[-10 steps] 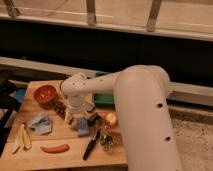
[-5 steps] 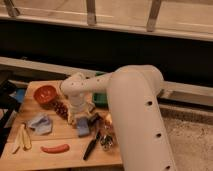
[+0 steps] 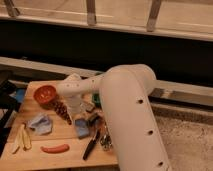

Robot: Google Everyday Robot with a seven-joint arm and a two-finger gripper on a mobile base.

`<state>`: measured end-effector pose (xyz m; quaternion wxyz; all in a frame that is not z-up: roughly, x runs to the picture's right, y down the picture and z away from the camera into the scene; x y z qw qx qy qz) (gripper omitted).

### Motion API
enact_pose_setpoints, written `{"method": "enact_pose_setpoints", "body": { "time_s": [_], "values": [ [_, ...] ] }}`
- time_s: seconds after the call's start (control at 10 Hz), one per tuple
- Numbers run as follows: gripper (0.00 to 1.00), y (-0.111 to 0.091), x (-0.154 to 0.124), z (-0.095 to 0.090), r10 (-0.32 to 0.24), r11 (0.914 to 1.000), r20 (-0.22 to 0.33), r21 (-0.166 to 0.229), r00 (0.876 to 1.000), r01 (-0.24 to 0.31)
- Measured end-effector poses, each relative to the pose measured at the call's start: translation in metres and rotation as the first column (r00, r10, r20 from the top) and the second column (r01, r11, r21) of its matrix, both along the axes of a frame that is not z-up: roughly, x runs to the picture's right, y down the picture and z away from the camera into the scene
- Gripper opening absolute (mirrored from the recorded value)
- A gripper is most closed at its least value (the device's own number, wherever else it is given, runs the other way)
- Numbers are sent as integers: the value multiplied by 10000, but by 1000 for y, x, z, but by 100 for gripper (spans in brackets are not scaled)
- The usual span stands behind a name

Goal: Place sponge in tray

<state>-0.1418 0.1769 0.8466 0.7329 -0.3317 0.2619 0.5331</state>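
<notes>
A small light-blue sponge (image 3: 82, 129) lies on the wooden table (image 3: 60, 155), just right of its middle. My gripper (image 3: 76, 111) hangs at the end of the white arm (image 3: 125, 110), pointing down, just above and slightly behind the sponge. I cannot tell whether it touches the sponge. A dark tray-like frame (image 3: 7, 102) stands off the table's left edge, mostly cut off by the picture's side.
A red bowl (image 3: 44, 93) stands at the table's back left, with a bunch of dark grapes (image 3: 62, 110) next to it. A crumpled blue cloth (image 3: 40, 124), a peeled banana (image 3: 21, 140), a red chili (image 3: 55, 148) and a black-handled utensil (image 3: 92, 144) lie nearer the front.
The arm is still over the table's middle. Its big link now hides the orange item at the right. The gripper sits lower, closer to the sponge.
</notes>
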Motion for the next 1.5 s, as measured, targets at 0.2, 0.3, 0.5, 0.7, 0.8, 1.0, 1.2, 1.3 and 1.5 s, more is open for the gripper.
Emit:
{"method": "enact_pose_setpoints", "body": {
  "time_s": [0.2,0.3,0.5,0.7,0.8,1.0,1.2,1.3,1.5],
  "values": [
    [8,3,-3,0,-138,9999,69,-42,9999,138],
    [1,4,-2,0,-160,9999,76,-28,9998,160],
    [0,-5,-3,-9,11,9998,284,211,9996,-17],
    [0,-24,-3,-23,145,9980,480,609,9987,-174],
    [0,-43,-3,-34,244,9949,609,960,9978,-302],
    [0,-75,2,-46,419,9867,661,1539,9969,-517],
    [0,-113,21,-44,803,9730,510,2128,9955,-894],
    [0,-137,36,-41,1076,9636,376,2421,9935,-1135],
    [0,-183,76,-33,1681,9449,-115,2869,9857,-1578]
  ]
}}
